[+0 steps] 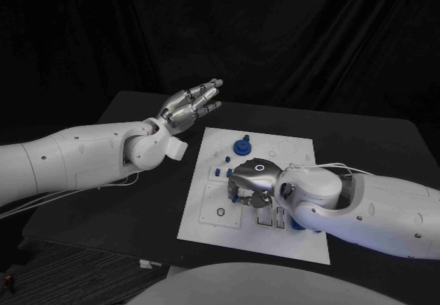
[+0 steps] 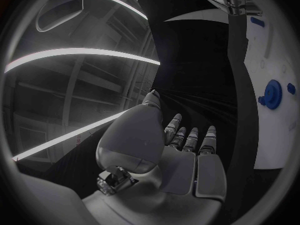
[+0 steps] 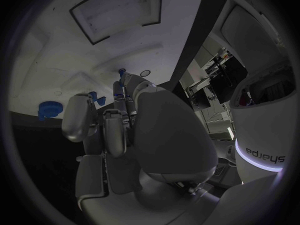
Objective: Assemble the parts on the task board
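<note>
- Nearest the head camera, the right hand point(image 1: 254, 184) is bent down over the middle of the task board point(image 1: 213, 219), its fingers point(image 1: 255, 199) curled toward the white surface.
- From the right wrist view, the right hand point(image 3: 119, 135) has its fingers point(image 3: 115, 127) drawn close together, with a thin blue part point(image 3: 122, 74) at their tips; whether they truly pinch it I cannot tell.
- White and rectangular, the task board lies in the middle of the black counter point(image 1: 137, 210), its long side running away from the robot.
- On the board's far half lies a round blue part point(image 1: 242, 146), flat, well apart from the right hand.
- Several small blue parts point(image 1: 217, 170) sit on the board between the round part and the right hand, close to the hand's knuckles.
- Near the board's left edge there is a dark ring-shaped mark point(image 1: 219, 213); what it is I cannot tell.
- Off the board's far left corner, the left hand point(image 1: 190, 103) is raised above the counter, palm sideways, fingers point(image 1: 209, 89) stretched out and apart, holding nothing.
- In the left wrist view the left hand point(image 2: 181, 160) is likewise spread with fingers point(image 2: 190, 137) straight, and the round blue part point(image 2: 272, 94) shows on the board point(image 2: 275, 135) beside it, not touching it.
</note>
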Robot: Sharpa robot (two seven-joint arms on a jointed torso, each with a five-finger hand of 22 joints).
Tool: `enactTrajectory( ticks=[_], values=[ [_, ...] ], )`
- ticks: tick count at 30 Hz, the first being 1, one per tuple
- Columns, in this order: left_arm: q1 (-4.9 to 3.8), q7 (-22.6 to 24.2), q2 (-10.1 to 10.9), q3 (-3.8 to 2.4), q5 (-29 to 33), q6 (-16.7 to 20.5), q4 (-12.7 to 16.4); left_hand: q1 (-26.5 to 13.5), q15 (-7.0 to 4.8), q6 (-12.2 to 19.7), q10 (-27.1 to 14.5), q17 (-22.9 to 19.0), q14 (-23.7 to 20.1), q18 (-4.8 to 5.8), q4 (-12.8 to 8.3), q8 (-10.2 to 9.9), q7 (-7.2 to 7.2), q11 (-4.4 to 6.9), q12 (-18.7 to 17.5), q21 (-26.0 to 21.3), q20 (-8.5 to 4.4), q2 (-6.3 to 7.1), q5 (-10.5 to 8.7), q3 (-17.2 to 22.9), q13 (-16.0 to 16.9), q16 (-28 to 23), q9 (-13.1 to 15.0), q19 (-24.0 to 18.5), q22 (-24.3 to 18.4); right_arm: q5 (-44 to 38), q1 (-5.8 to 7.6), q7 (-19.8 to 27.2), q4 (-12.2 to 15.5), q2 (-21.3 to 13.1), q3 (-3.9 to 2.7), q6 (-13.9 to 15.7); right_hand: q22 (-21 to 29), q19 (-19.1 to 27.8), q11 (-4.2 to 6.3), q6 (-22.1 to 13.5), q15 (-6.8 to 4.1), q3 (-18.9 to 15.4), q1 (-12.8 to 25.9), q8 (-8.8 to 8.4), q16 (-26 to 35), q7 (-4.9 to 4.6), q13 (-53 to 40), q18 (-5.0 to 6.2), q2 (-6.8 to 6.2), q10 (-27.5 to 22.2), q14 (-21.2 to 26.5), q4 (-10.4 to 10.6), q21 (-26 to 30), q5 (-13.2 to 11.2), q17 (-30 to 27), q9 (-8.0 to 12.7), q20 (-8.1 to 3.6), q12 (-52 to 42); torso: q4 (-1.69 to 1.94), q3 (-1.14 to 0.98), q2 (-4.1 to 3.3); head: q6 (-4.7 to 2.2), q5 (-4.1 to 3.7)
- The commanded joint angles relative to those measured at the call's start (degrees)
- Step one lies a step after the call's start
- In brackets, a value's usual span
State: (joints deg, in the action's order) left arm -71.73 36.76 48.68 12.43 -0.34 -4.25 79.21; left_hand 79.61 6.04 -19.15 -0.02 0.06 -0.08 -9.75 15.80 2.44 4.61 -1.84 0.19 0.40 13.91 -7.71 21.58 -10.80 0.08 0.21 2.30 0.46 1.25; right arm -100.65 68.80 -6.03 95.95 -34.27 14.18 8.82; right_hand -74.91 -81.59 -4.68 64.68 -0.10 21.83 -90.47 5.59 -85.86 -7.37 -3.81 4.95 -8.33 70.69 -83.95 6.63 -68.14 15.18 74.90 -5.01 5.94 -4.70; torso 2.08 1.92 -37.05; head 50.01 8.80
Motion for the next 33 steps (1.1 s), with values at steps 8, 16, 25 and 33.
enactTrajectory(
  ticks=[8, 16, 25, 33],
  values=[
    [0.18, 0.3, -0.3, -0.06, 0.2, -1.0, -0.2, 0.0, -0.07, -0.5, 0.0, -0.1, 0.1, -0.49, -0.2, 0.3, 0.08, -0.57, -0.2, -0.1, 0.04, -0.57, 0.47, -0.3, -0.1, -0.2, 0.1, -0.2, 0.0, -0.5, -0.41, -1.0, -0.1, 0.3, -0.03, -1.2, -9.4, 0.2, 0.62, 0.1, -0.18, 0.3, 0.0, -0.4, 0.1, -0.23, 0.0, -0.62, -0.13, 0.8, -4.0, 0.0, -0.1, -0.5, 8.6, 0.1, -0.3, -0.1, -0.03, 0.0, -0.05, -0.01, -0.1],
    [0.25, 0.1, -0.4, -0.06, 0.2, -1.1, -0.3, 0.2, -0.01, -0.7, 0.0, -0.1, 0.1, -0.5, -0.4, 0.4, 0.16, -0.65, -0.2, -0.1, 0.1, -0.73, 0.75, -0.4, -0.1, -0.2, 0.2, -0.1, 0.0, -0.5, -0.6, -1.1, -0.4, 0.6, -0.03, -1.7, -9.3, 0.4, 0.53, -0.2, -0.07, 0.5, 0.8, -0.75, 0.3, -0.32, 0.0, -0.58, -0.3, 0.7, -3.9, 0.2, 0.1, -1.7, 8.3, 0.3, -0.19, 0.2, 0.0, 0.03, -0.01, -0.01, -0.15],
    [0.34, 0.0, -0.5, -0.06, 0.2, -1.3, -0.5, 0.4, 0.03, -0.8, 0.0, -0.1, 0.1, -0.51, -0.5, 0.4, 0.21, -0.7, -0.2, -0.1, 0.18, -0.85, 1.02, -0.4, -0.1, -0.2, 0.2, -0.1, 0.1, -0.5, -0.71, -1.6, -0.5, 0.7, -0.02, -2.3, -8.9, 1.2, -0.6, -4.0, 0.95, 0.7, 3.3, -2.1, 0.9, -1.29, 0.1, -0.38, -1.34, -2.7, -3.5, 1.3, 1.4, -5.3, 7.4, 1.1, 0.6, 1.1, -0.02, 0.04, -0.02, -0.01, -0.09],
    [0.41, -0.1, -0.5, -0.06, 0.2, -1.5, -0.6, 0.5, 0.06, -0.8, 0.0, -0.1, 0.1, -0.51, -0.6, 0.4, 0.24, -0.74, -0.2, -0.1, 0.23, -0.94, 1.21, -0.4, -0.1, -0.2, 0.2, -0.1, 0.1, -0.5, -0.75, -2.3, -0.6, 0.7, -0.02, -2.8, -8.4, 2.1, -1.04, -7.9, 1.06, -0.2, 5.5, -1.98, 1.9, -1.33, 0.1, 0.05, -2.53, -6.9, -2.8, 2.4, 3.4, -7.8, 5.9, 1.2, 0.97, 1.0, -0.03, 0.03, -0.02, -0.01, -0.23]
  ],
)
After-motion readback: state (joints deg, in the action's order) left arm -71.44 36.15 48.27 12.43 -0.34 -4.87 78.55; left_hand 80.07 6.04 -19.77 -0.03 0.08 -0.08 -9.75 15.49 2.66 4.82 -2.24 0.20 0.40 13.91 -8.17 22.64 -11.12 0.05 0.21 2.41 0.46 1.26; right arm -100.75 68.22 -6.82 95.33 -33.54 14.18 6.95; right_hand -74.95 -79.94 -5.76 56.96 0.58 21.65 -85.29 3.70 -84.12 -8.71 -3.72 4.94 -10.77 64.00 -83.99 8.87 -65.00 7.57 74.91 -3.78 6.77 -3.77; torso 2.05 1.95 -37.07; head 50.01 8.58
